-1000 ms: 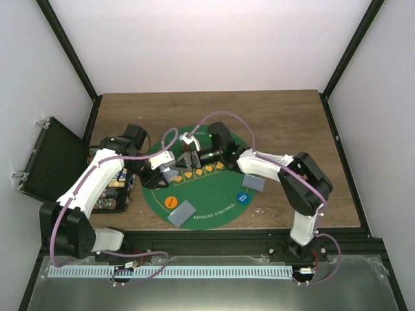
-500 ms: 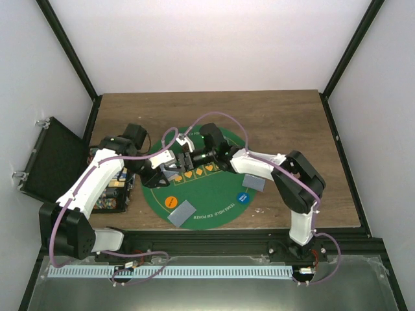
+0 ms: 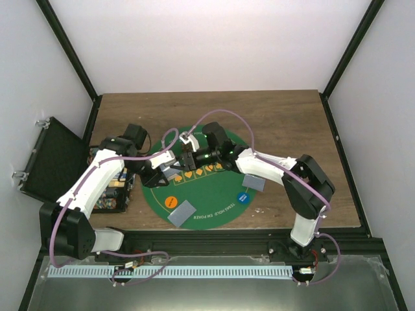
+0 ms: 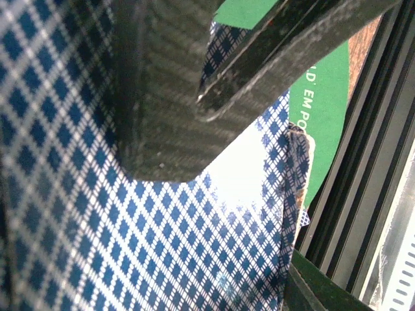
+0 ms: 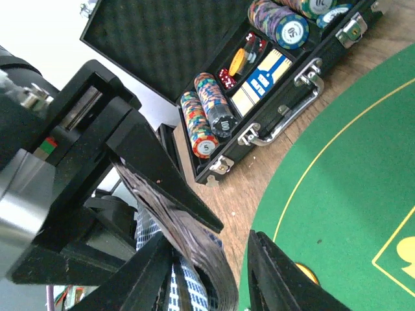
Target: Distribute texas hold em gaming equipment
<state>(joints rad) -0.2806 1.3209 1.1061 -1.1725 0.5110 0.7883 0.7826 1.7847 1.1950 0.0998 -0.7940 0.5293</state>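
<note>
Top external view shows the left tool (image 3: 170, 170) and the right tool (image 3: 188, 154) tip to tip above the far-left part of a round green mat (image 3: 214, 201). The left tool's jaws are pressed together on a stack of cards (image 4: 97, 227), and the cards' blue-and-white diamond backs fill the left wrist view. Seen from the right wrist, the right tool's black fingers (image 5: 152, 272) stand spread on either side of that stack's free edge, with a gap showing at one finger. Nearer the arms, grey-backed cards lie face down on the mat in two spots. The near-left cards (image 3: 182, 212) are just beside an orange disc (image 3: 170, 201), and the right-hand cards (image 3: 254, 181) are just beside a blue disc (image 3: 244, 197). An open black case (image 3: 52, 162) sits at the left edge of the tabletop (image 3: 285, 116), holding chip stacks (image 5: 209, 120) and red dice (image 5: 227, 79).
</note>
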